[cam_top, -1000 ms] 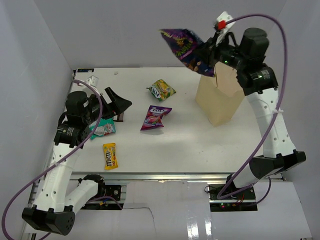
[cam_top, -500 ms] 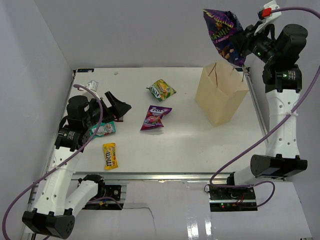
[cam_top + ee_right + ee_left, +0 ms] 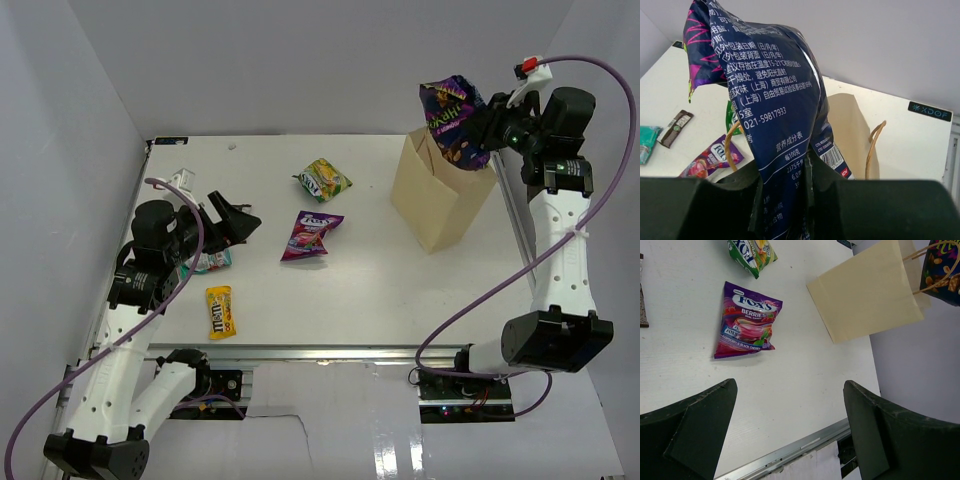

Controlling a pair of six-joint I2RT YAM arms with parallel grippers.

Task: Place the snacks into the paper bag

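Note:
The tan paper bag (image 3: 437, 200) stands upright at the back right of the table. My right gripper (image 3: 484, 131) is shut on a dark blue packet (image 3: 452, 119) and holds it just above the bag's open mouth. In the right wrist view the packet (image 3: 775, 100) stands pinched between the fingers (image 3: 700, 200), with the bag (image 3: 850, 127) and its twine handles behind it. My left gripper (image 3: 236, 221) is open and empty, raised over the left side of the table. A purple packet (image 3: 311, 234), a green-yellow one (image 3: 324, 180), a yellow one (image 3: 221, 311) and a teal one (image 3: 211, 260) lie on the table.
The left wrist view shows the purple packet (image 3: 747, 326), the green-yellow packet (image 3: 752, 252) and the bag (image 3: 870, 295) past the open gripper (image 3: 790, 390). A small brown bar (image 3: 676, 128) lies near the teal packet (image 3: 647, 142). A metal rail (image 3: 330, 350) runs along the table's near edge.
My right gripper has carried the dark blue packet rightward over the bag and lowered it towards the bag's mouth. My left gripper has shifted slightly and stays open.

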